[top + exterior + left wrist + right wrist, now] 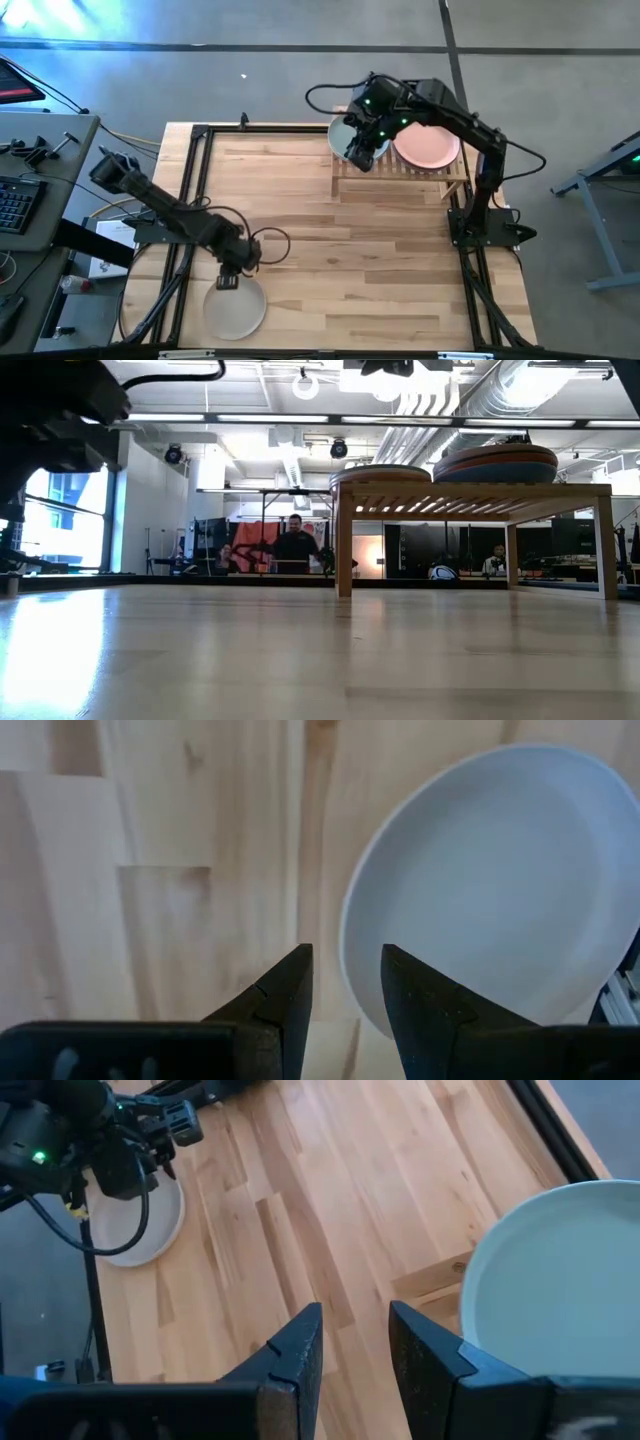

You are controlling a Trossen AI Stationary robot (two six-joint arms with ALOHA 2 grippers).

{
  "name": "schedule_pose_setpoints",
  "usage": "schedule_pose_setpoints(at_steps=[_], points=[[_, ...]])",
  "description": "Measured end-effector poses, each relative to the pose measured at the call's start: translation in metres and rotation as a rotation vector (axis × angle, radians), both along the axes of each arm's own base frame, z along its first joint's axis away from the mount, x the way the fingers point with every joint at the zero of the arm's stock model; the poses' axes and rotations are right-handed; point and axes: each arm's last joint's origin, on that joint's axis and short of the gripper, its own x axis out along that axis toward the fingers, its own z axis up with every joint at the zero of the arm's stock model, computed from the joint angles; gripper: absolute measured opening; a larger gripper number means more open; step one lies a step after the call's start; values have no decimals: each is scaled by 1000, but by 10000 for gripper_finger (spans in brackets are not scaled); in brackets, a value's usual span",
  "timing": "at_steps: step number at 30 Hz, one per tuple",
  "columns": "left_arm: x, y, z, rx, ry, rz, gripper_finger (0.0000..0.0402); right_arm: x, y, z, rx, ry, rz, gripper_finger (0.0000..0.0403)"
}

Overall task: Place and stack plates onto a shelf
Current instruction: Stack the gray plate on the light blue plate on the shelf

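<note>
A pale cream plate (pixel 236 308) lies flat near the table's front left, and it also shows in the left wrist view (pixel 490 890). My left gripper (pixel 228 281) points down over that plate's far rim, open (pixel 345 955), with nothing between its fingers. The bamboo shelf (pixel 400 180) stands at the table's far right. It carries a stack topped by a pink plate (pixel 427 145) on its right and a stack topped by a pale grey-green plate (pixel 560 1280) on its left. My right gripper (pixel 358 158) hangs above the left stack, open (pixel 355 1312) and empty.
Black frame rails (pixel 190 190) run along the table's edges. A desk with a keyboard (pixel 15 205) stands off to the left. The bare plank table (pixel 340 260) spreads between the cream plate and the shelf. People show in the room beyond (pixel 296 540).
</note>
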Motion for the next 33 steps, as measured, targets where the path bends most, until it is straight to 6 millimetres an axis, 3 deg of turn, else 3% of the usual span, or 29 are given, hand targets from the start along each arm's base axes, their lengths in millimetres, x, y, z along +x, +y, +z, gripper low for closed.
schedule_pose_setpoints(at_steps=[9,21,33], points=[[-11,-14,-23,-29,-24,28,108,3,13,0,13,2,20,94],[-25,-12,-51,-39,-4,78,108,4,16,0,12,2,30,94],[-31,-8,-66,-46,3,105,108,4,16,0,11,3,29,94]])
